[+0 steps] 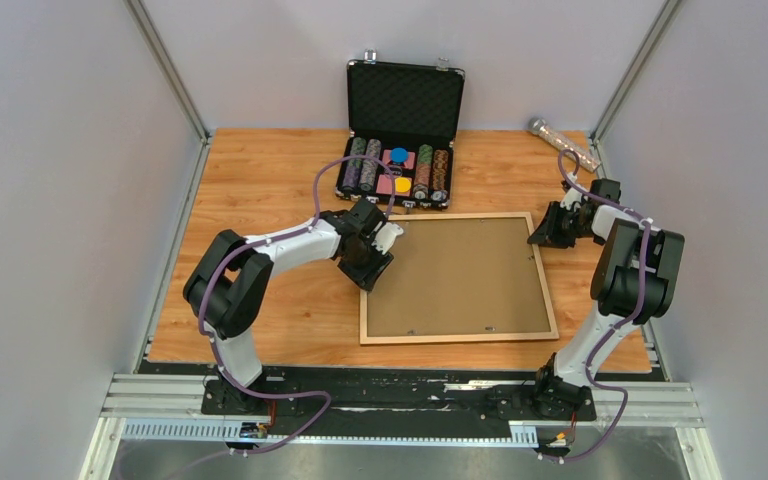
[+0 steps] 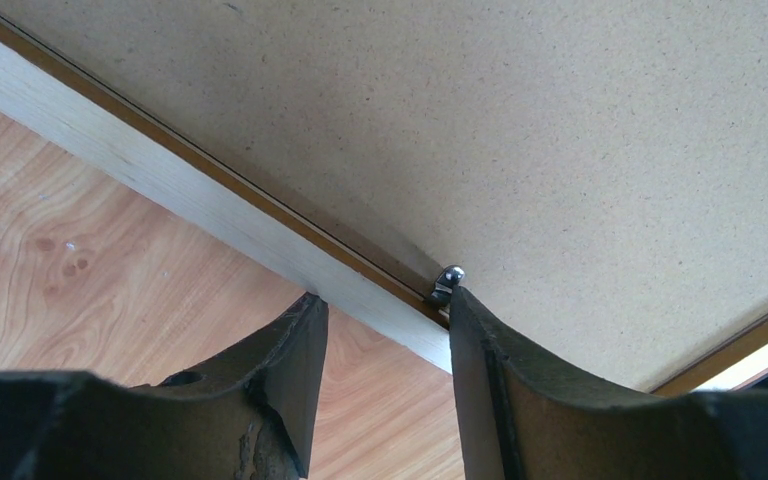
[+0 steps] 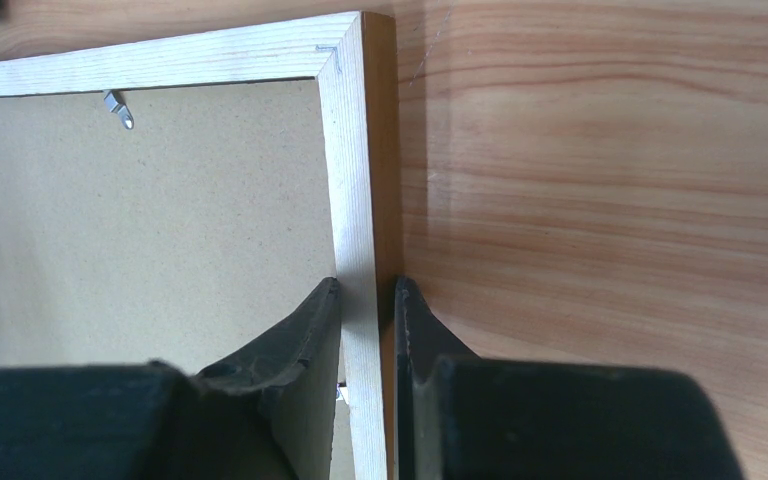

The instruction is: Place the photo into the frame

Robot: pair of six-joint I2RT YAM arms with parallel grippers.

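The frame [image 1: 460, 335] lies face down on the wooden table, and its brown fibreboard backing panel [image 1: 455, 275] faces up. The photo is not in view. My left gripper [image 1: 368, 262] is open at the frame's left rail [image 2: 160, 175]. Its jaws straddle the rail, and the right fingertip [image 2: 465, 310] is at a small metal tab [image 2: 448, 280] on the backing [image 2: 510, 130]. My right gripper [image 1: 542, 236] is shut on the frame's right rail [image 3: 345, 150], one finger on each side, near the top right corner. Another tab [image 3: 118, 108] shows on the backing [image 3: 160, 220].
An open black poker-chip case [image 1: 400, 140] with rows of chips stands just behind the frame. A clear tube [image 1: 565, 145] lies at the back right corner. Grey walls close in the table on the left, the right and the back.
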